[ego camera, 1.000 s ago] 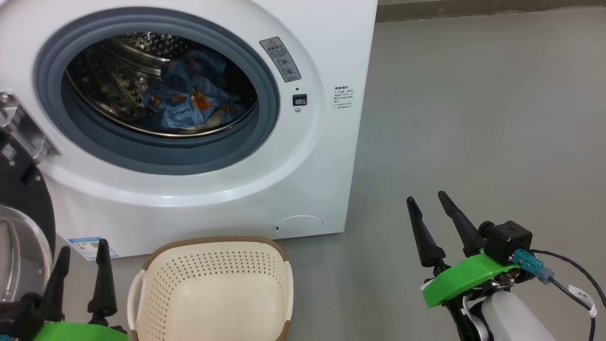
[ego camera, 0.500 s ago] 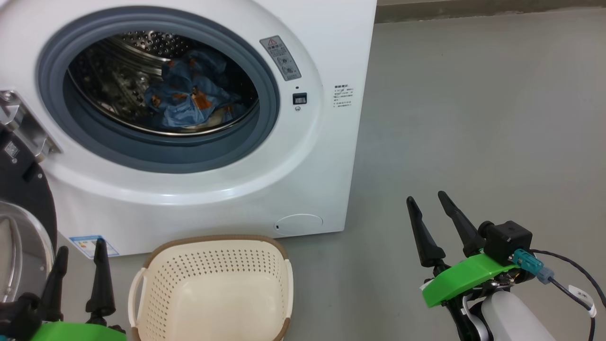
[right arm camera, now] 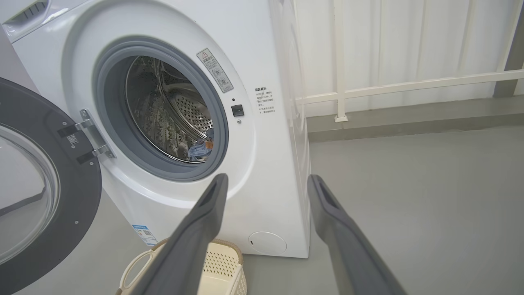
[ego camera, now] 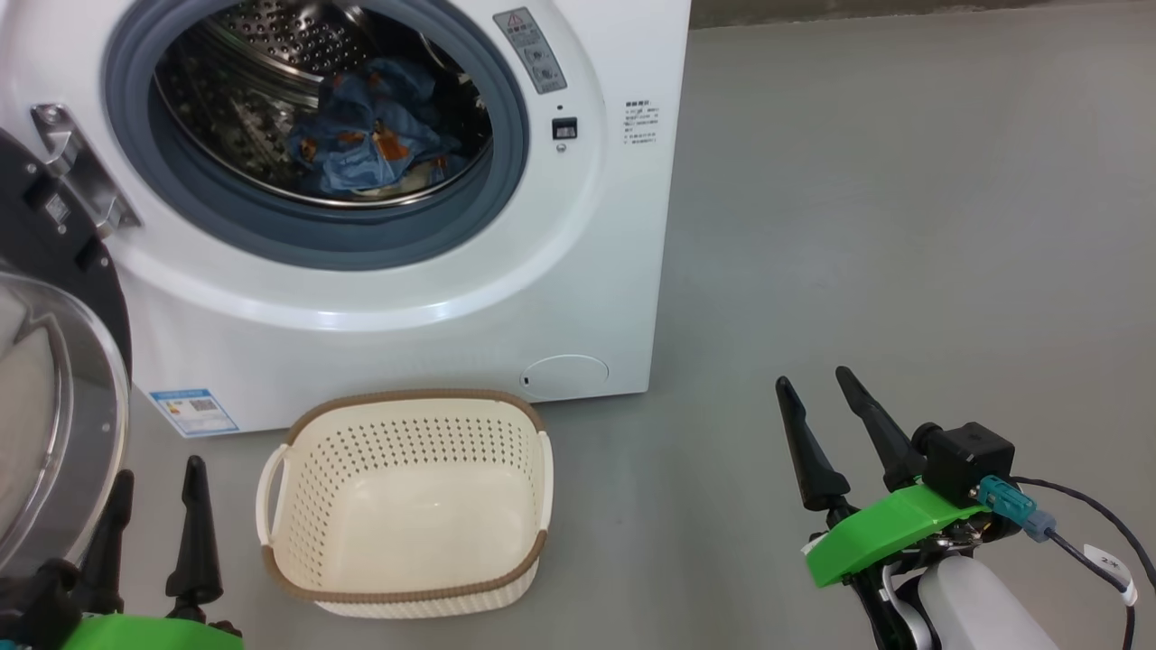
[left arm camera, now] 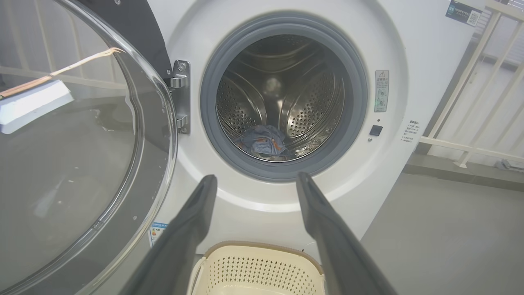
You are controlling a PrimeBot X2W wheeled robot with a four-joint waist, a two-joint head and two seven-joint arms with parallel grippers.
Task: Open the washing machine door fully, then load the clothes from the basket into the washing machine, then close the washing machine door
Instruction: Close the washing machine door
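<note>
The white washing machine (ego camera: 379,307) stands with its round black door (ego camera: 54,397) swung wide to the left, glass bowl bulging out. Light blue clothes (ego camera: 370,135) with orange-brown prints lie inside the steel drum, also seen as clothes (left arm camera: 262,141) and clothes (right arm camera: 200,149) from the wrists. The cream basket (ego camera: 406,578) sits on the floor before the machine with nothing in it. My left gripper (ego camera: 155,478) is open at the lower left, beside the door's glass. My right gripper (ego camera: 817,384) is open at the lower right, over bare floor. Neither holds anything.
Grey floor (ego camera: 903,226) stretches to the right of the machine. A white railing (right arm camera: 409,86) and a low ledge run behind it. The door's metal hinge (ego camera: 81,171) juts from the machine's left side, and the basket (left arm camera: 262,270) lies just right of my left fingers.
I have moved back, so the whole picture shifted: machine and basket sit higher, more of the door's glass shows. Both grippers hold the same spots in the head picture, still open.
</note>
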